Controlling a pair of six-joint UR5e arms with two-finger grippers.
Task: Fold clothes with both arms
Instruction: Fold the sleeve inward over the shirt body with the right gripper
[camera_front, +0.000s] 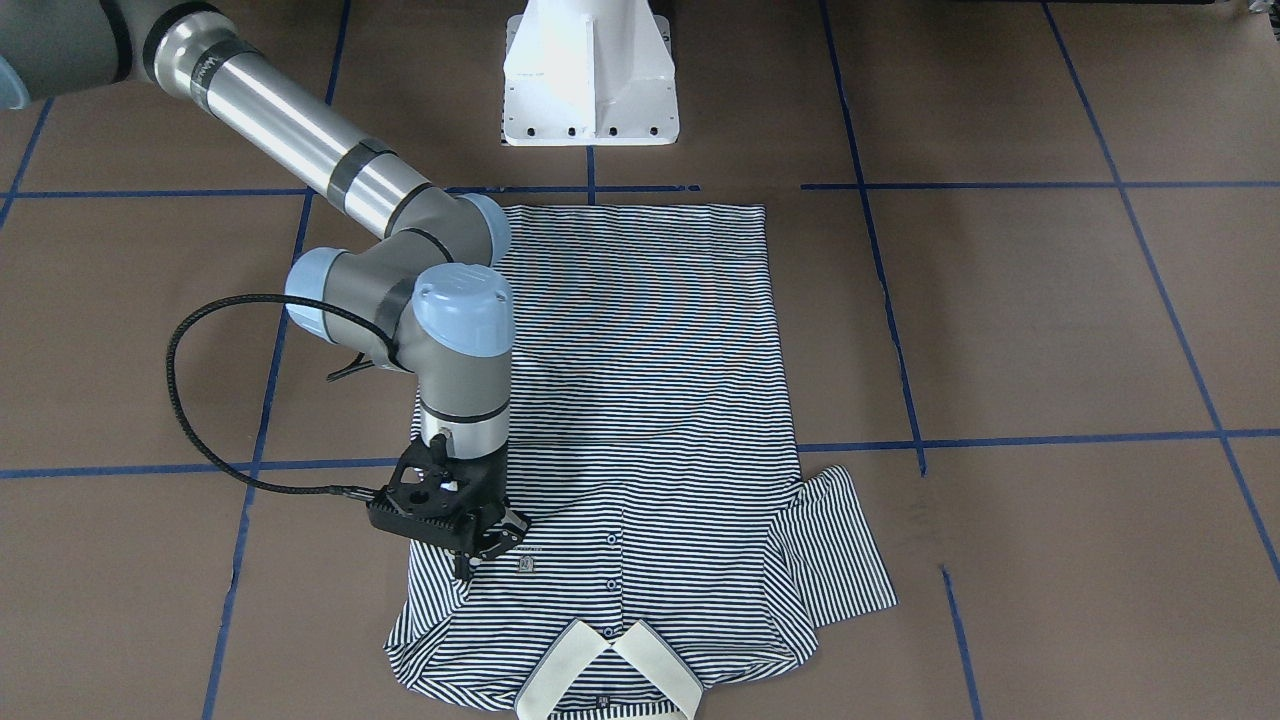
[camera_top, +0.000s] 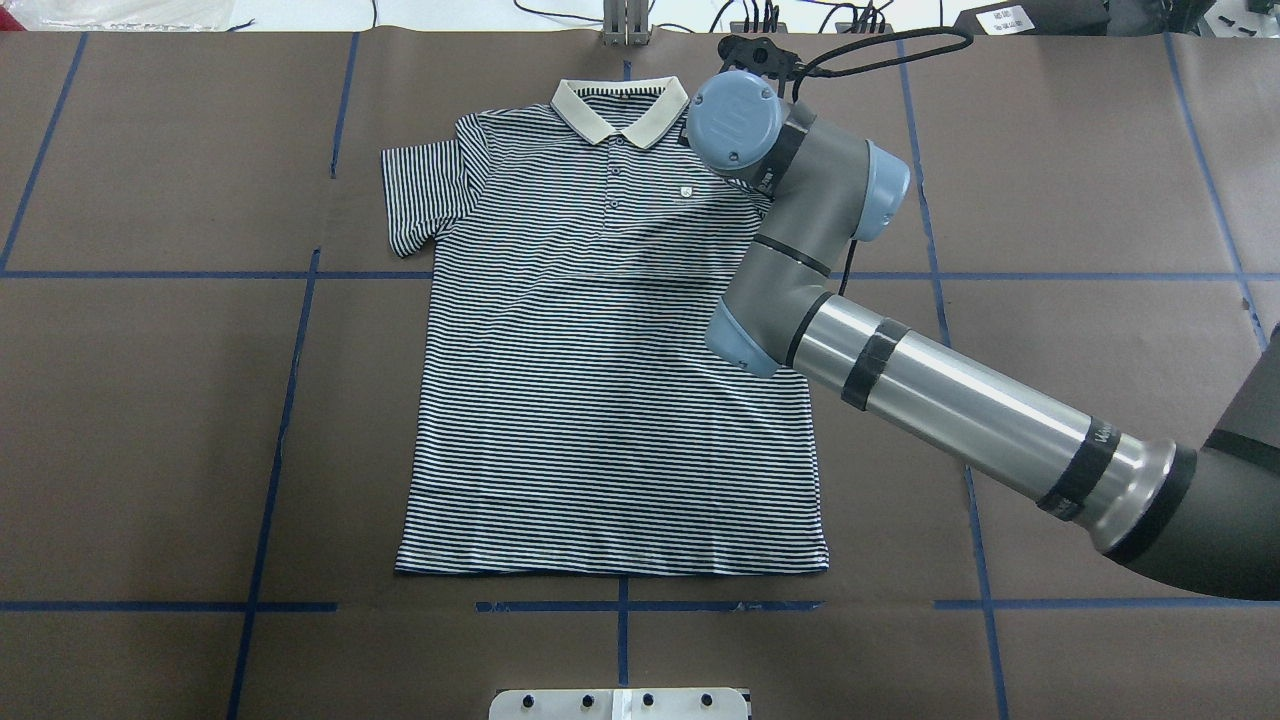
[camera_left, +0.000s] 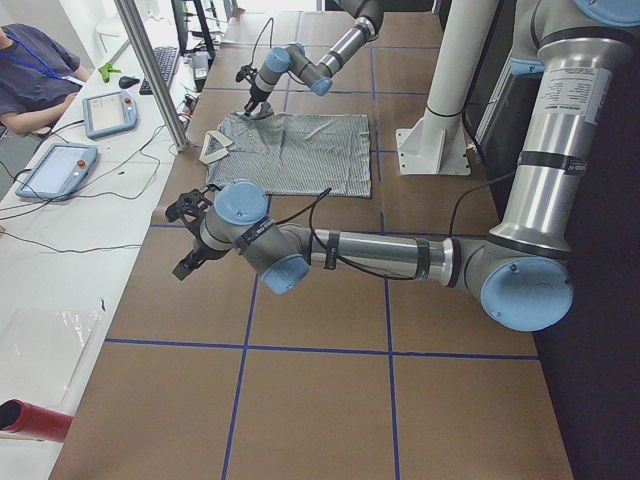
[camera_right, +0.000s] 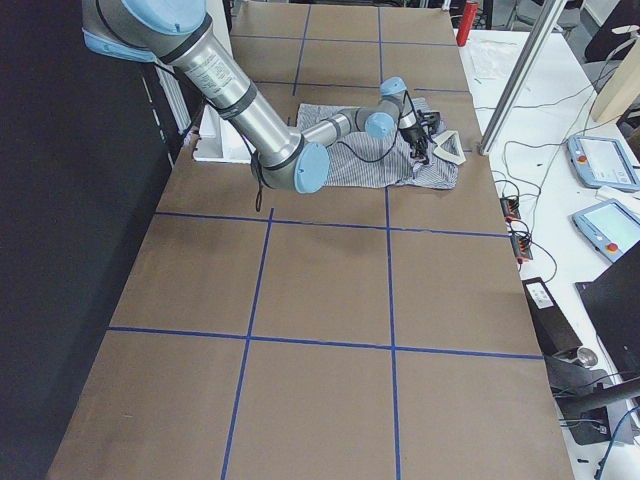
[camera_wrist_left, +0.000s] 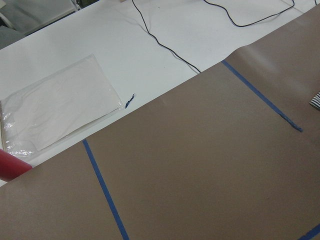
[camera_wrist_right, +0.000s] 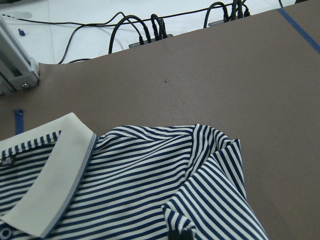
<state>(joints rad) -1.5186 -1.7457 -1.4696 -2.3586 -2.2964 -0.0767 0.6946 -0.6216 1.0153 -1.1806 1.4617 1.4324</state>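
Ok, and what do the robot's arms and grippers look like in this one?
The right arm and left arm have silver tubes with black bands, grey joints and round light-blue caps. The right gripper is black, two slim fingers under a ribbed block, with a black braided cable looping off it. The left gripper is black too; the detail of how its fingers are set is too unclear to tell.

**Brown-papered table, one shirt laid out**

The table (camera_top: 150, 420) is covered in brown paper and marked into large rectangles by blue tape lines (camera_top: 150, 272). A striped polo shirt (camera_top: 600, 400) lies front-up near the middle. Its cream collar (camera_top: 612, 108) points away from the robot and its hem toward the white pedestal base (camera_front: 590, 80). One sleeve (camera_top: 420, 195) is spread flat on the paper. The other sleeve (camera_wrist_right: 215, 165) is bunched onto the shoulder.
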